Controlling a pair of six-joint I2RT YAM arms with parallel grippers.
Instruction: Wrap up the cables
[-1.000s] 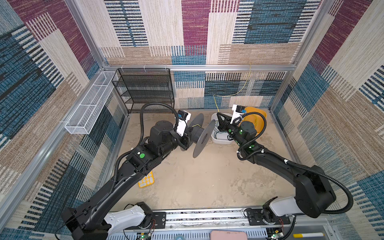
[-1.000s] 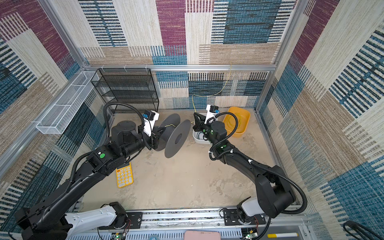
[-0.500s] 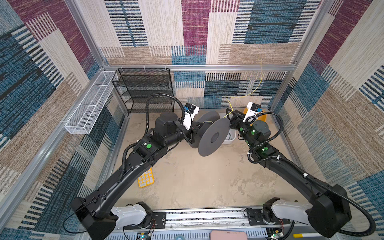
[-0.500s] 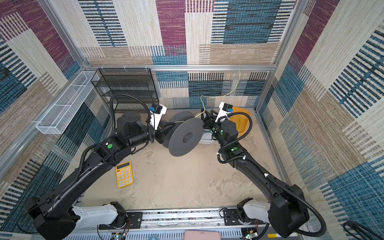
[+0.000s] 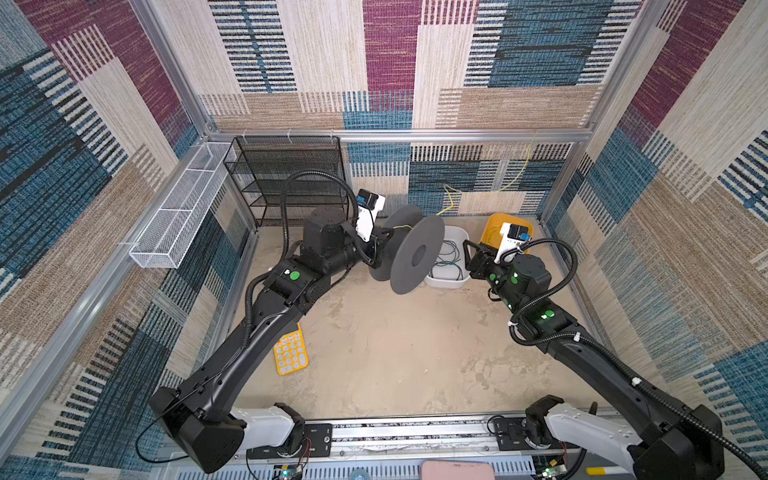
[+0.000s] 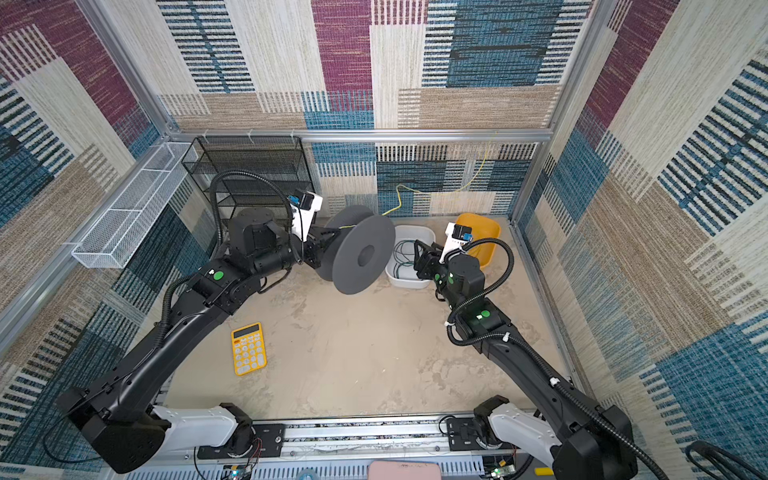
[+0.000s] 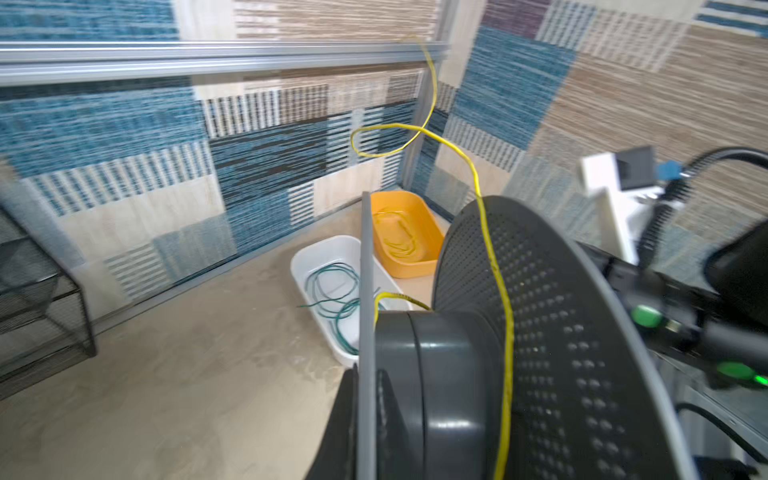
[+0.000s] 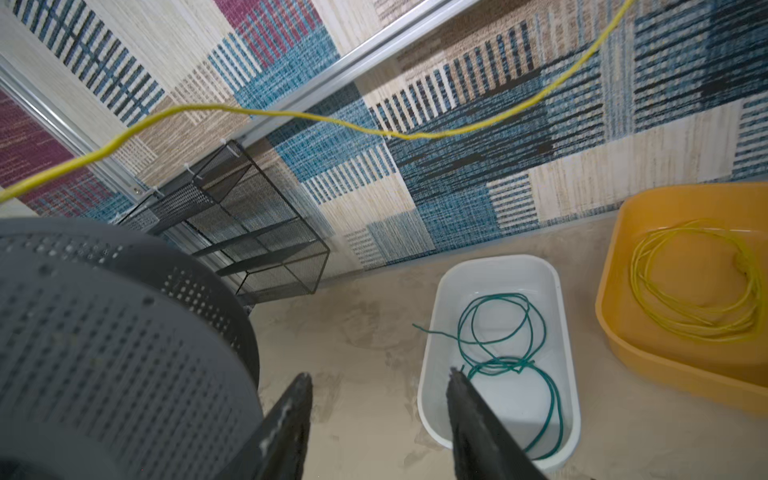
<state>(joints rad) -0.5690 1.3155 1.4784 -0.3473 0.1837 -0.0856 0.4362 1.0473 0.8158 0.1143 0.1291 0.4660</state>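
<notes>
Left gripper (image 5: 376, 249): fingers closed hard on one thin flange of the dark grey spool (image 5: 415, 253). In the left wrist view the flange edge runs straight up between them. The spool is held clear of the floor, axis roughly level, in front of the black mesh rack (image 5: 291, 178) and just beside the white bin (image 5: 446, 283). Right gripper (image 8: 380, 399): fingers apart, nothing between them, and it sits near the end of the white bin, next to the spool's perforated flange. Yellow cable (image 7: 490, 257): I see one end at the spool hub. From there it crosses the flange rim, rises, makes a loose loop in the air before the back wall and climbs toward the aluminium rail. I cannot tell what holds it up there. The rest of it lies as a round coil in the orange bin (image 8: 623, 332), which stands in the back corner just beside the white bin. Green cable (image 8: 498, 332): loose loops inside the white bin, one end poking out just past its rim. A yellow calculator (image 6: 248, 348) lies flat on the floor beneath the left arm, well apart from both bins.
</notes>
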